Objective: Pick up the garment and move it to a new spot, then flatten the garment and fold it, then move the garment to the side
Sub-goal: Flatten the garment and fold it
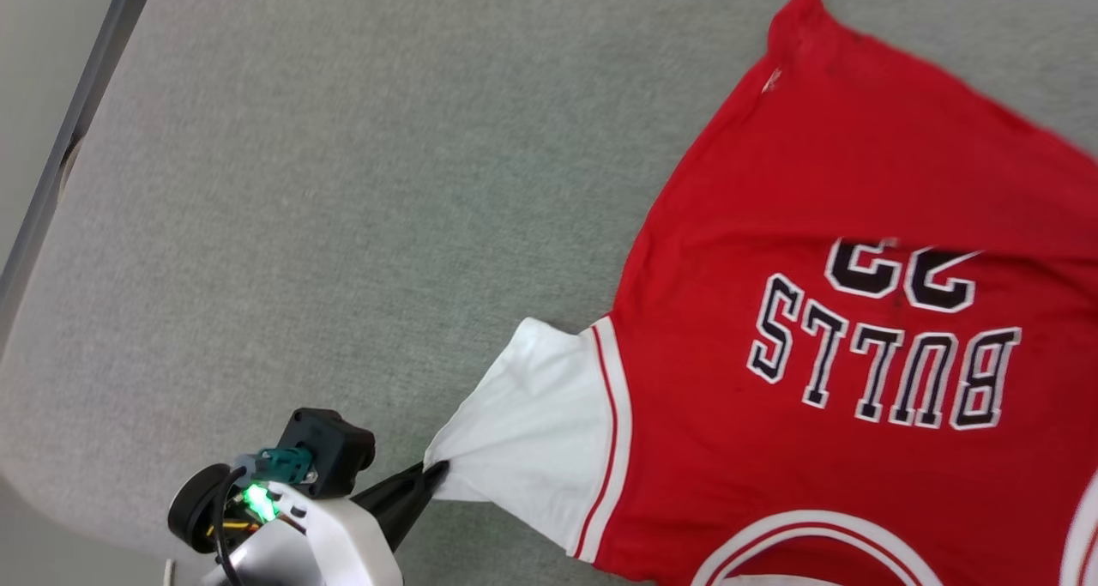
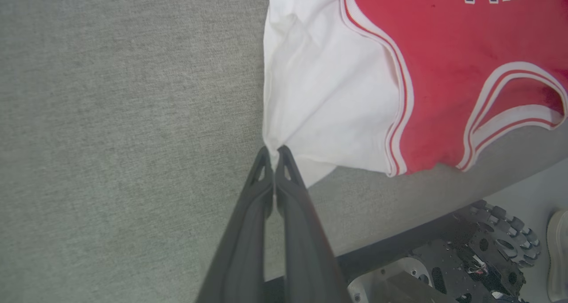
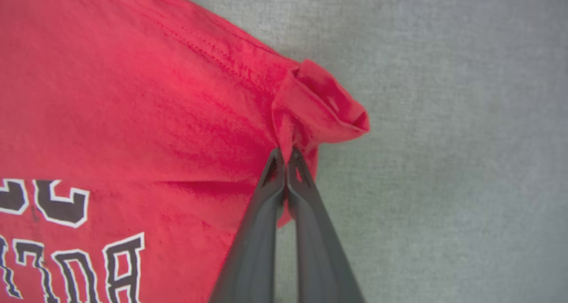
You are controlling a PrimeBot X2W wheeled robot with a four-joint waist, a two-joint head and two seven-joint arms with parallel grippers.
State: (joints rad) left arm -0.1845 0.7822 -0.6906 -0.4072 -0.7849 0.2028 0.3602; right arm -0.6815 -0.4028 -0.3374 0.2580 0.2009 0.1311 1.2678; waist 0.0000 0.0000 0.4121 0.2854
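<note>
- Two grippers are clamped on the garment, a red jersey with a white sleeve, which lies spread on the grey table.
- Seen from the head camera, the jersey covers the table's right part, and the table's left part is bare grey cloth.
- Its black, white-outlined lettering reads BULLS upside down from the robot's side. The number beyond it, farther in on the table, is partly lost in a crease.
- The striped neckline lies close to the table's near edge, the hem end farther in.
- The left gripper has its two dark fingers pressed together on the outer tip of the white sleeve, low over the table near its front edge. The cloth gathers into small pleats at the pinch and the sleeve is drawn out to a point toward the table's bare left side.
- The right gripper, in its own wrist view, is closed on a bunched fold of red fabric at the jersey's edge, with bare table just beside it.
- A green light glows on the left wrist, just above the table's front edge.
- Below the table's front edge, the left wrist view shows a studded dark wheel on the pale floor.
</note>
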